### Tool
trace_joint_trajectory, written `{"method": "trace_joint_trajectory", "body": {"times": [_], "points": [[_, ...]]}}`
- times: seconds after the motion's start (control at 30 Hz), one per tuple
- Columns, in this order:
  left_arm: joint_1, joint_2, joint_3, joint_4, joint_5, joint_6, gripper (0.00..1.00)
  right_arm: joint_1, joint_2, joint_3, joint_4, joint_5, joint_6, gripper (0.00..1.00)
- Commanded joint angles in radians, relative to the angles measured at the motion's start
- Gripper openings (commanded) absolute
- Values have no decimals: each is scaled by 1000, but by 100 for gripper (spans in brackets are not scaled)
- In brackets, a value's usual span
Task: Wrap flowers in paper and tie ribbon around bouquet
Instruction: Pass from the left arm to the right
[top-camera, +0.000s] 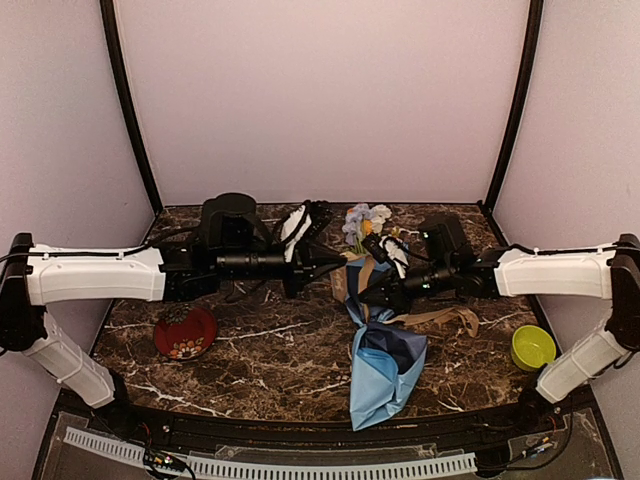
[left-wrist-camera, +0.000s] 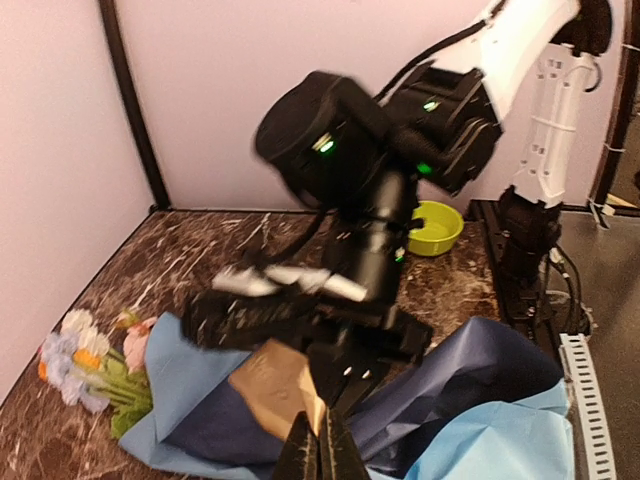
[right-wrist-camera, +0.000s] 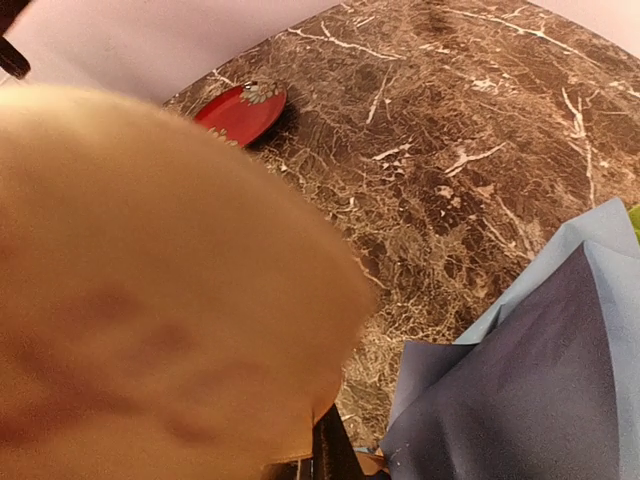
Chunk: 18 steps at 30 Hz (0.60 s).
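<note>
Plainly, both pairs of jaws were fully closed: the left gripper (left-wrist-camera: 320, 442) pinched the ribbon (left-wrist-camera: 272, 385), and the right gripper (top-camera: 374, 294) sat against the same strip, its grip unclear. Beneath them the bouquet (top-camera: 385, 365) lay on the marble table (top-camera: 270, 350), flowers (top-camera: 365, 222) toward the back wall.

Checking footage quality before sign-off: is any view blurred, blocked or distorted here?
Top external: evenly lit and sharp, though the black corner posts bow slightly. Left wrist: the right arm's black wrist housing is smeared by motion. Right wrist: a tan satin ribbon, far too close to focus, blanks the left half; the brown marble table is sharp.
</note>
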Motion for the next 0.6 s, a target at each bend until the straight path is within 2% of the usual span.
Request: {"method": "trace_joint_trajectory", "body": {"times": [0.0, 0.1, 0.13, 0.23, 0.3, 0.4, 0.57], "points": [[29, -64, -162, 12, -188, -68, 0, 7, -72, -25, 27, 68, 31, 0], [29, -41, -254, -30, -305, -87, 1, 7, -84, -31, 24, 88, 69, 0], [28, -22, -267, -62, -313, -95, 9, 6, -85, -31, 22, 86, 82, 0], [16, 39, -274, -140, -322, -123, 52, 8, -86, -32, 13, 77, 102, 0], [0, 52, -275, -144, -348, -104, 64, 8, -88, -36, 6, 82, 105, 0], [-9, 34, -278, -92, -347, -48, 71, 10, -90, -41, 8, 78, 115, 0], [-33, 53, -245, 43, -217, 37, 72, 13, -87, -41, 21, 80, 131, 0]]}}
